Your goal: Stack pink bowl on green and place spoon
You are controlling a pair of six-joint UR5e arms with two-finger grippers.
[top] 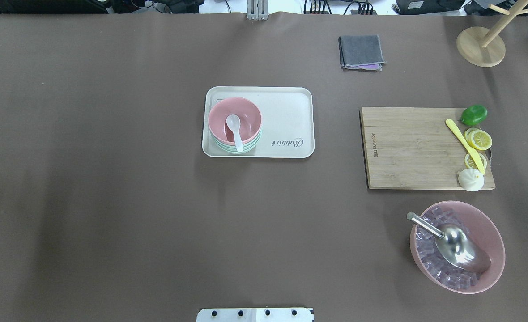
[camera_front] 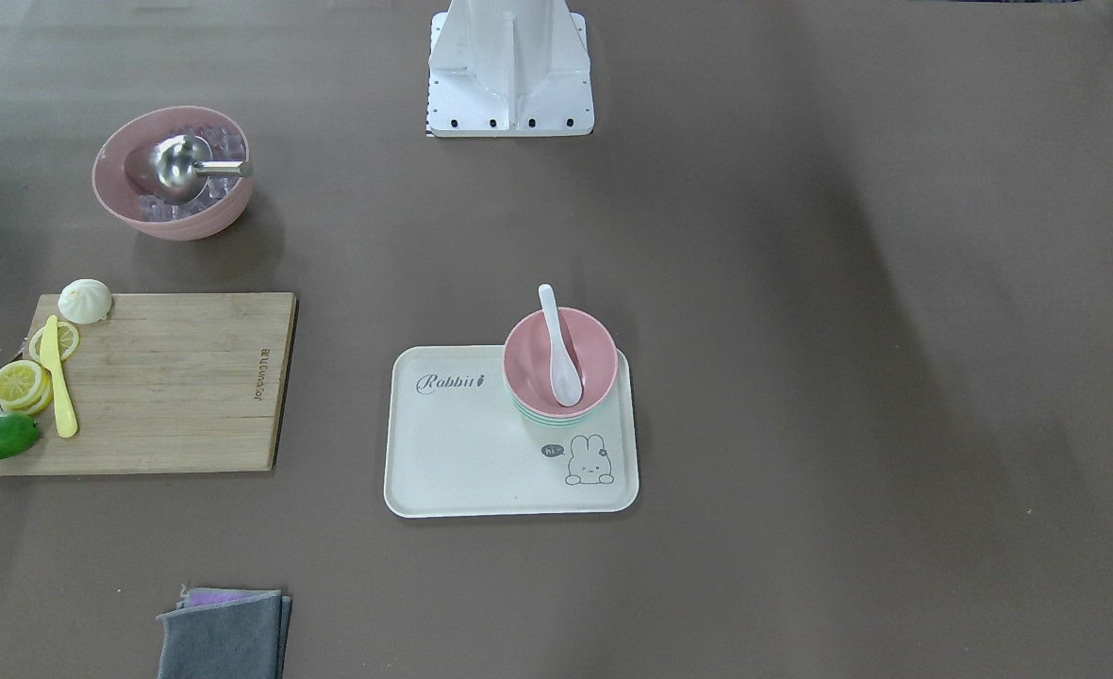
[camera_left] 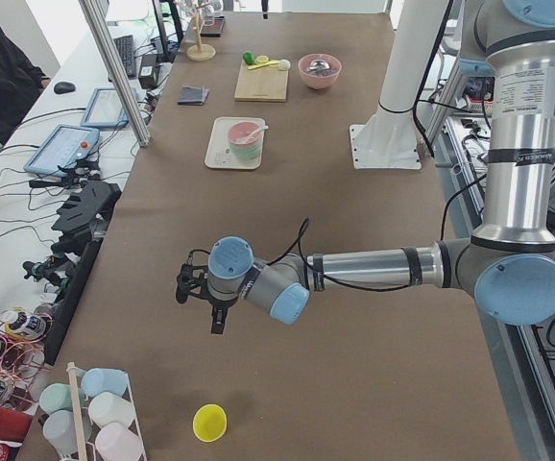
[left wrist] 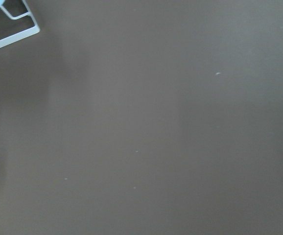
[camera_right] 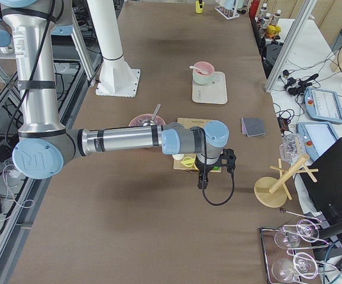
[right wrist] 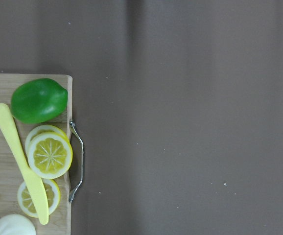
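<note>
A small pink bowl (camera_front: 594,354) sits nested on a green bowl (camera_front: 547,418) at one end of a cream "Rabbit" tray (camera_front: 462,453). A white spoon (camera_front: 561,363) lies inside the pink bowl, its handle over the rim. The stack also shows in the overhead view (top: 248,118). My left gripper (camera_left: 218,322) hangs over bare table far from the tray, seen only in the exterior left view. My right gripper (camera_right: 202,180) hangs beyond the cutting board's end, seen in the exterior right view and just at the top edge of the exterior left view. Both are open.
A wooden cutting board (top: 416,147) holds a lime (top: 473,115), lemon slices (top: 479,139), a yellow knife (top: 463,143) and a white bun (top: 470,180). A large pink bowl (top: 492,232) holds ice cubes and a metal scoop (top: 458,248). A grey cloth (top: 361,51) and a wooden stand (top: 479,44) sit at the far edge.
</note>
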